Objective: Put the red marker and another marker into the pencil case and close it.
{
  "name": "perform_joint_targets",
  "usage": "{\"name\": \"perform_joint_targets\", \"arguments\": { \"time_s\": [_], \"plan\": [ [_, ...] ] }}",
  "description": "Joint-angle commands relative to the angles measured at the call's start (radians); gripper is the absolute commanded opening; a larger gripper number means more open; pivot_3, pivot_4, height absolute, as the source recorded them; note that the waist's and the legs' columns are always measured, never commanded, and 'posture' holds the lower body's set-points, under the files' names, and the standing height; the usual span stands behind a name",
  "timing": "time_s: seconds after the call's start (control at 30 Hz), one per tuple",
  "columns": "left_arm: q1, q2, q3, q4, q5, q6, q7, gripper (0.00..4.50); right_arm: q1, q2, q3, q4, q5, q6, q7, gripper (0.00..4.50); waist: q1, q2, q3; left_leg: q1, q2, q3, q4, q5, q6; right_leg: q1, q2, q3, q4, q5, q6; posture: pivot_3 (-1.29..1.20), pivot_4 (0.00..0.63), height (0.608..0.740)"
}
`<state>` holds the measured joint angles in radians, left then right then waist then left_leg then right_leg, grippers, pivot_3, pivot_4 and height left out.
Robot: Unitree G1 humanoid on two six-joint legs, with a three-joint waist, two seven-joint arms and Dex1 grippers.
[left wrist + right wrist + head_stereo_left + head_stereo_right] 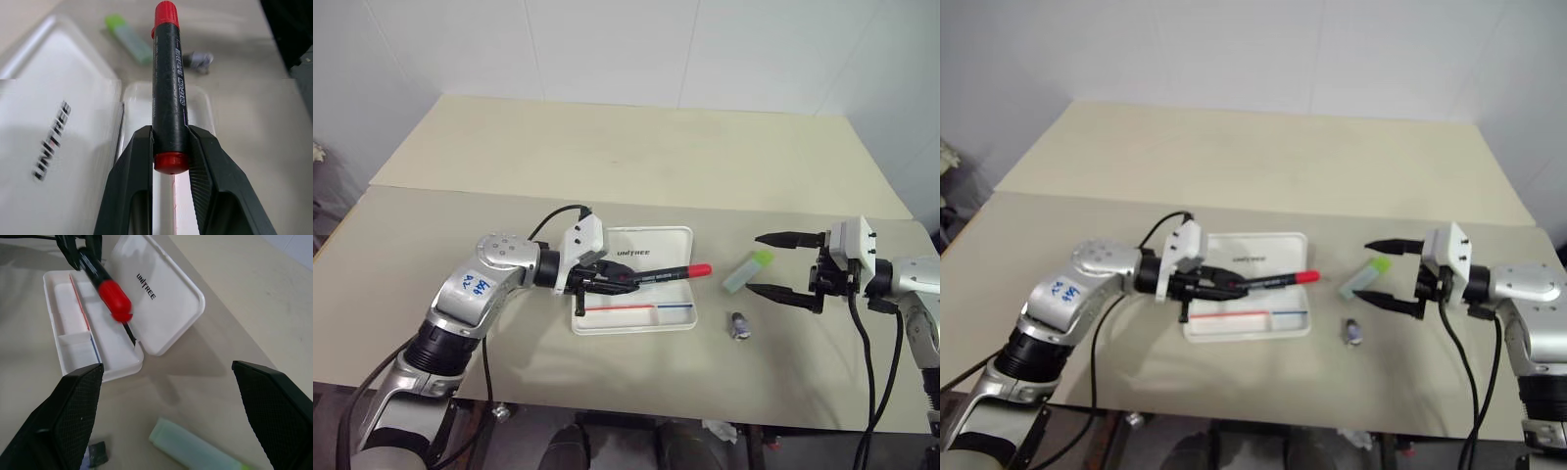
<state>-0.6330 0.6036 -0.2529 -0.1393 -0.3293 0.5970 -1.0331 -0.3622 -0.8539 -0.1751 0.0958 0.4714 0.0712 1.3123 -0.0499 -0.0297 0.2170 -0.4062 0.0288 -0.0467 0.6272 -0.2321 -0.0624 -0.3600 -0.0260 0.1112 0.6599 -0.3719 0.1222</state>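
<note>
Left gripper (619, 281) clamps red marker (668, 274) above open pencil case (680, 323), frame centre; lower level, probably lengthwise. Right gripper (781, 264) wide, empty.

The open pencil case (636, 315) lies on the tabletop (607, 157). The red marker (671, 273) sits above it. Another marker (747, 269) lies to the right, a small stubby object (738, 324) nearer.
</note>
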Motion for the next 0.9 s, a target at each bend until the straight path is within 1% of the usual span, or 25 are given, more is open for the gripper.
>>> {"name": "perform_joint_targets", "arguments": {
  "time_s": [0.03,0.13,0.27,0.7,0.9],
  "plan": [
    [0.006,-0.016,-0.005,0.006,0.024,-0.018,0.022,0.62,-0.003,-0.009,-0.033,-0.021,0.013,-0.003,-0.009,4.45,0.0,0.0,0.0,0.0,0.0,0.0,0.0,0.0,0.0,0.0,0.0,0.0,0.0,0.0,0.0,0.0,0.15,0.74],
    [0.004,-0.035,-0.016,0.026,0.047,-0.01,0.04,0.62,-0.007,-0.007,-0.016,-0.022,-0.013,-0.007,-0.029,4.45,0.002,0.0,0.0,0.0,0.0,0.0,0.0,0.0,0.0,0.0,0.0,0.0,0.0,0.0,0.0,0.0,0.15,0.74],
    [0.003,-0.036,-0.025,0.026,0.072,0.012,0.054,0.62,-0.011,-0.011,-0.006,-0.017,-0.038,-0.002,-0.052,4.45,0.004,0.0,0.0,0.0,0.0,0.0,0.0,0.0,0.0,0.0,0.0,0.0,0.0,0.0,0.0,0.0,0.15,0.74],
    [0.018,0.037,-0.044,0.0,0.098,0.039,0.013,0.62,-0.018,0.004,0.001,-0.016,-0.047,-0.012,-0.059,4.45,0.005,0.0,0.0,0.0,0.0,0.0,0.0,0.0,0.0,0.0,0.0,0.0,0.0,0.0,0.0,0.0,0.15,0.74],
    [0.015,0.038,-0.034,0.006,0.099,0.042,0.019,0.62,-0.018,0.006,0.002,-0.014,-0.046,-0.012,-0.06,4.45,0.01,0.0,0.0,0.0,0.0,0.0,0.0,0.0,0.0,0.0,0.0,0.0,0.0,0.0,0.0,0.0,0.15,0.74]
  ]
}}
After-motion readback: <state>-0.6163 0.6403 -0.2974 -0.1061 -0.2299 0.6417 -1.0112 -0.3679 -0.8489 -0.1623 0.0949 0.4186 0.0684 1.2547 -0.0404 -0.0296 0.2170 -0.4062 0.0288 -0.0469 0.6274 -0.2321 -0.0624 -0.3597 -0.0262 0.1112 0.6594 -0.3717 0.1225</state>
